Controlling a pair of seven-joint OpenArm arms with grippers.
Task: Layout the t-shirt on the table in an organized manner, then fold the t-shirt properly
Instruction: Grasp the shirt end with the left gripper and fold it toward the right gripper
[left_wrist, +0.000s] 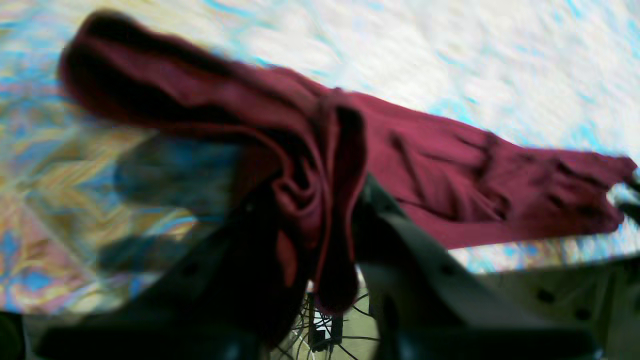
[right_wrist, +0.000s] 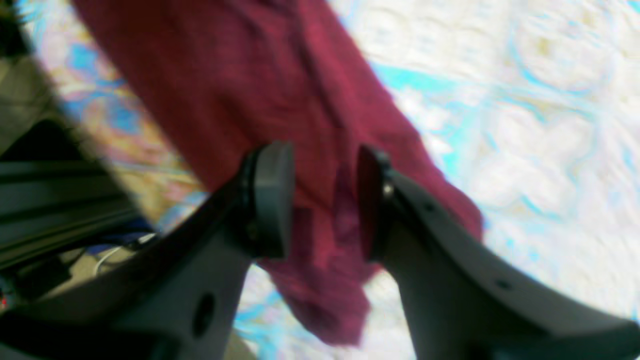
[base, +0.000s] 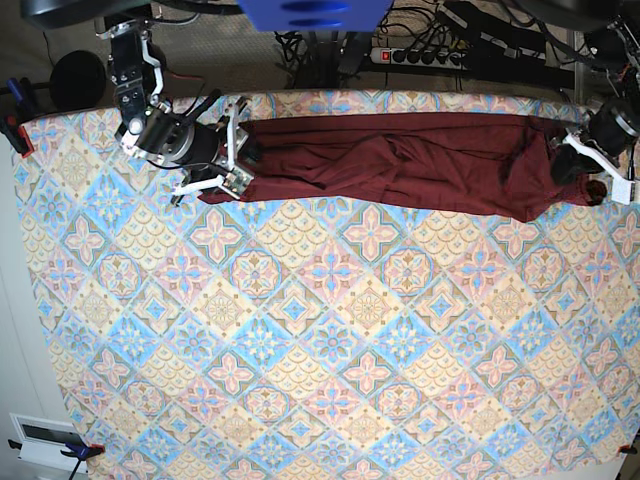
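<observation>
The dark maroon t-shirt (base: 400, 160) lies stretched in a long wrinkled band along the far edge of the patterned table (base: 330, 330). My left gripper (base: 582, 165) is at the shirt's right end. In the left wrist view it (left_wrist: 325, 235) is shut on a bunched fold of the shirt (left_wrist: 450, 165), lifted off the table (left_wrist: 450, 50). My right gripper (base: 232, 155) is at the shirt's left end. In the right wrist view its pads (right_wrist: 272, 200) stand apart around the gripper's middle (right_wrist: 324, 200), with the shirt (right_wrist: 240, 75) lying on the table (right_wrist: 525, 100) beneath them.
Behind the table's far edge are a power strip and cables (base: 420, 55) and a black round object (base: 75, 75). Cables (left_wrist: 320, 325) show below the table edge in the left wrist view. A white box (base: 40, 435) sits off the near left corner.
</observation>
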